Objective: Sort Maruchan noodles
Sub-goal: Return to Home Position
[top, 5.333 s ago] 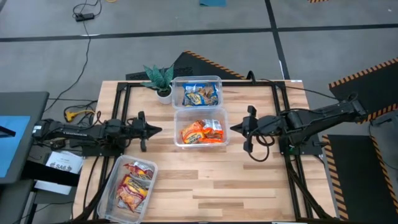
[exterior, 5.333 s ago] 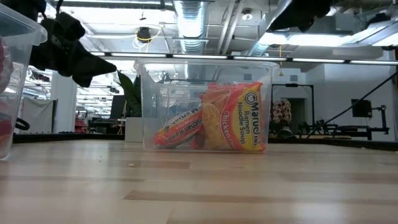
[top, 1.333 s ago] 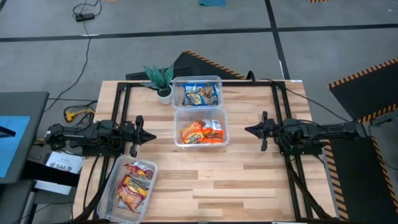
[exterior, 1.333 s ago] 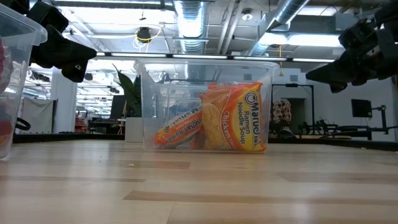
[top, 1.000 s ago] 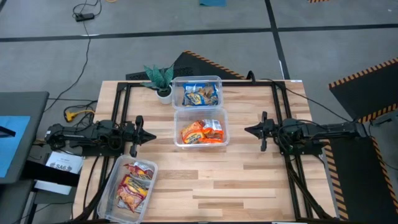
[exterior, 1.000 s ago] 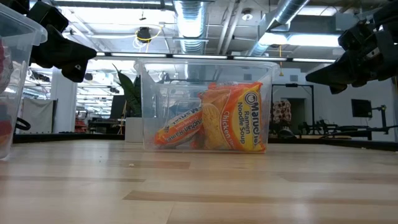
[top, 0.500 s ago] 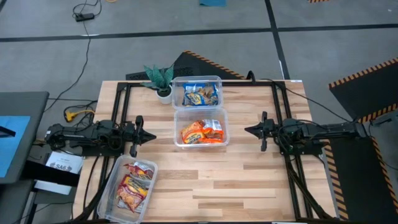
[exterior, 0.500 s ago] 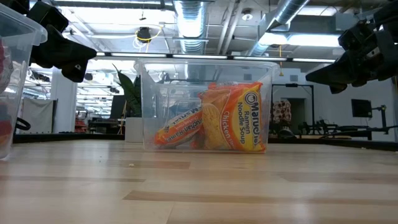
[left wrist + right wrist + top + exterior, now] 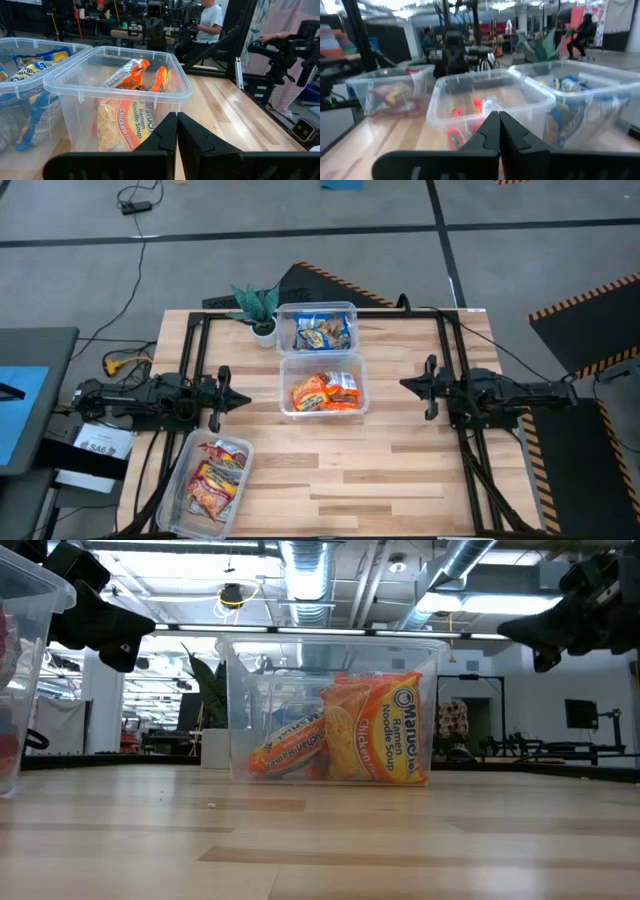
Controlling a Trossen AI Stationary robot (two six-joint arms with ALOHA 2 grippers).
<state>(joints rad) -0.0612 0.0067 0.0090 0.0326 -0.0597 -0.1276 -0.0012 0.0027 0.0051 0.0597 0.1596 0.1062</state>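
Your left gripper [image 9: 240, 397] and right gripper [image 9: 408, 385] are both pinched closed and empty. The orange noodle packs [image 9: 325, 391] lie in the tub [image 9: 322, 357] between their tips. One pack reads "Maruchan Ramen Noodle Soup, Chicken". The blue packs [image 9: 322, 333], off to one side, show no legible print. The red packs [image 9: 212, 477] beside your left arm are cut off in the low view.

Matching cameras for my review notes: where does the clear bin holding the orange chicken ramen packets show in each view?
High view: the orange-packet bin sits mid-table, between the two arms.
Low view: it fills the picture's centre.
Left wrist view: it is just beyond the fingers.
Right wrist view: it is the middle of three bins.
Shared landmark: the blue-packet bin beside it, seen in all but the low view.
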